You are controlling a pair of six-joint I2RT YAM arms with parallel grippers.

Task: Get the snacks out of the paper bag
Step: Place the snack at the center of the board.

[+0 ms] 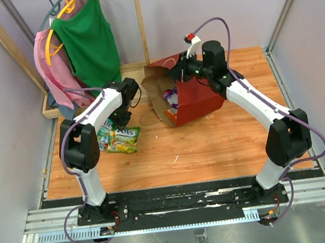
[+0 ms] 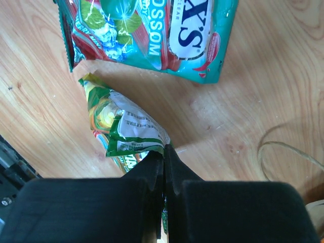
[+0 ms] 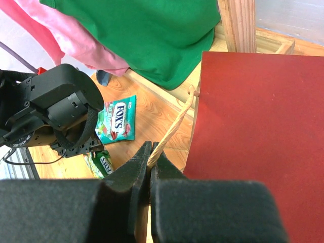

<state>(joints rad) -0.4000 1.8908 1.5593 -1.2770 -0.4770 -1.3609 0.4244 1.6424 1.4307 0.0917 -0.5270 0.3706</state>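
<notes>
Wooden tabletop (image 1: 213, 145); left tool (image 2: 163, 154) down, pinching green-yellow packet (image 2: 124, 126); right tool (image 3: 151, 161) outstretched, closed on bag handle (image 3: 173, 126).

The pale wooden tabletop (image 1: 213, 145) shows smooth grain with a faint sheen. On its left lie a teal plastic packet (image 2: 152, 35) and a crinkled green-yellow plastic packet (image 2: 121, 126), both glossy. Farther right, the tall red paper bag (image 3: 253, 126) is smooth and matt outside, brown kraft inside; its pale cord handle (image 3: 174, 126) is rough twisted fibre. The left gripper (image 2: 163, 157) and right gripper (image 3: 151, 162) look matt black plastic. At the far left hang a green cloth garment (image 1: 89, 41) and a pink cloth garment (image 1: 51, 70), both dull. The near rail (image 1: 321, 186) is bare silver metal.
</notes>
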